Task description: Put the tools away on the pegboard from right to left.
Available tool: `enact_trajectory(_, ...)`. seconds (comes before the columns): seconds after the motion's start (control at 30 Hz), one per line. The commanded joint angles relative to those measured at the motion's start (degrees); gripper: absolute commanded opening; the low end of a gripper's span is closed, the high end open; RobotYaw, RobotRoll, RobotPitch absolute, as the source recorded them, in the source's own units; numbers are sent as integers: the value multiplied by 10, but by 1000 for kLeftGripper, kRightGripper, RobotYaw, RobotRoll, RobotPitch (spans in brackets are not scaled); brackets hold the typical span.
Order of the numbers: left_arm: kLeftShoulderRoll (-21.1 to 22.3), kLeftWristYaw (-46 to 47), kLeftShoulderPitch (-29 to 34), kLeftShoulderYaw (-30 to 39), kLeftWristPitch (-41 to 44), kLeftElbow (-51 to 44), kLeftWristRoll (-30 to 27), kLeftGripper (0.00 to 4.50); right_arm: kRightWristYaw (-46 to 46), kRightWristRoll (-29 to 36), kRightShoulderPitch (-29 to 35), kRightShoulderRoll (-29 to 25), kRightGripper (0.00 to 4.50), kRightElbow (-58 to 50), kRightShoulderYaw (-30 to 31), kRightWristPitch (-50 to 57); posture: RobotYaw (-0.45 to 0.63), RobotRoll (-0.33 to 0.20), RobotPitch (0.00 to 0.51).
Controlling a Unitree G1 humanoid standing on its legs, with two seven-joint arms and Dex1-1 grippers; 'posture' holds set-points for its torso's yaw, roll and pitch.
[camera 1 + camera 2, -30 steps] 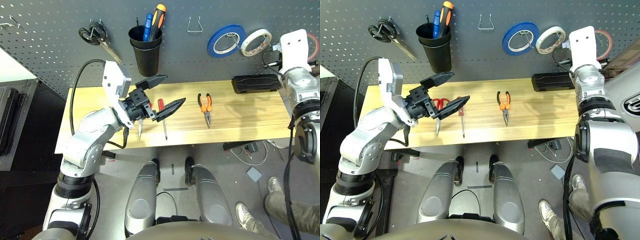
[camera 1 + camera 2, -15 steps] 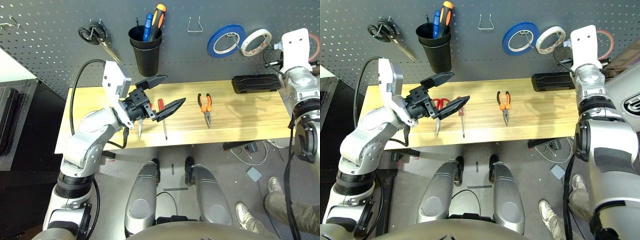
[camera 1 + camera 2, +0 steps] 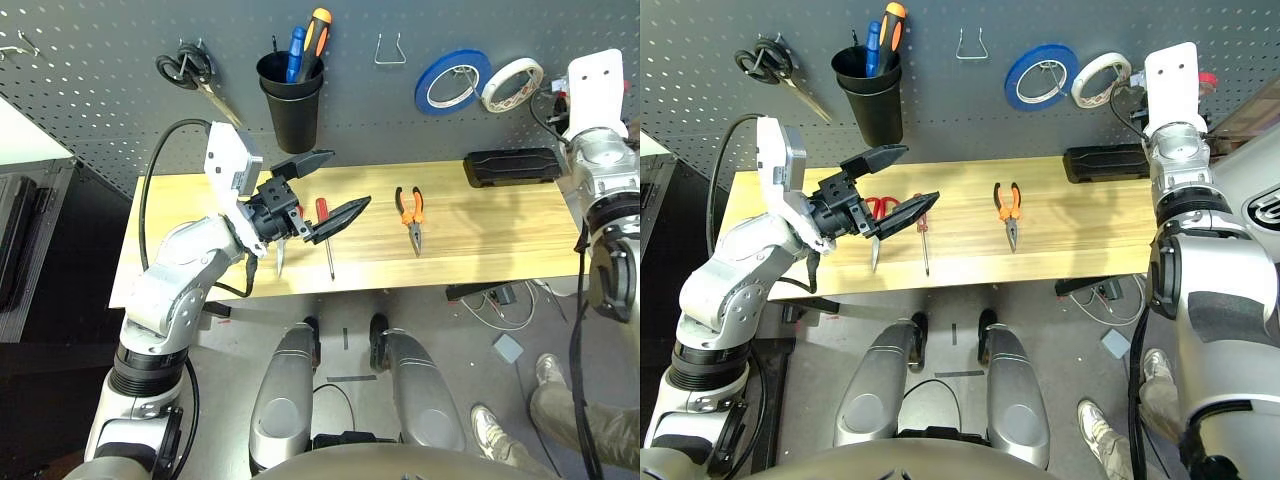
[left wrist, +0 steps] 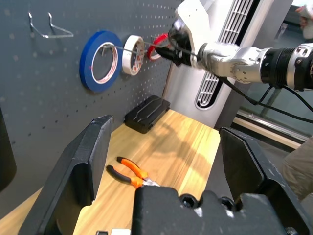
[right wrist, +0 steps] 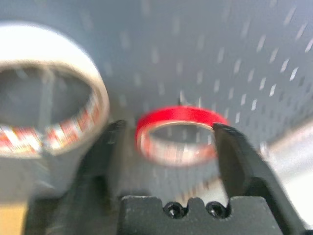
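Black-handled scissors (image 3: 195,72) are hanging at the far left. A blue tape roll (image 3: 452,81) and a white tape roll (image 3: 512,83) are hanging at the right. A black case (image 3: 511,166) is lying on the wooden table (image 3: 480,235) at its far right.

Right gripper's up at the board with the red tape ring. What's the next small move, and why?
Probably draw the right gripper straight back from the pegboard. Its fingers stand apart either side of the red tape ring, which seems to hang on a hook beside the white tape roll. The pliers come next.
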Motion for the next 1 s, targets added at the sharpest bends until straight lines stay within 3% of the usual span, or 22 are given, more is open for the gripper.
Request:
enact_trajectory(0.03, 6, -3, 6, -6, 1, -13, 1, 4500, 40, 14, 33, 10, 4475, -10, -6, -73, 253, 0, 267)
enact_trajectory(0.37, 9, 0, 3, -5, 3, -8, 6, 4500, 237, 48, 137, 50, 4475, -50, 8, -79, 261, 0, 271)
enact_trajectory(0.6, 10, 2, 1, -5, 5, -9, 7, 4500, 235, 37, 181, 84, 4475, -60, 32, 47, 261, 0, 274)
enact_trajectory(1.0, 17, 8, -1, -2, 11, -12, 6, 4500, 204, 72, 160, 155, 4475, -84, 22, 260, 265, 0, 282)
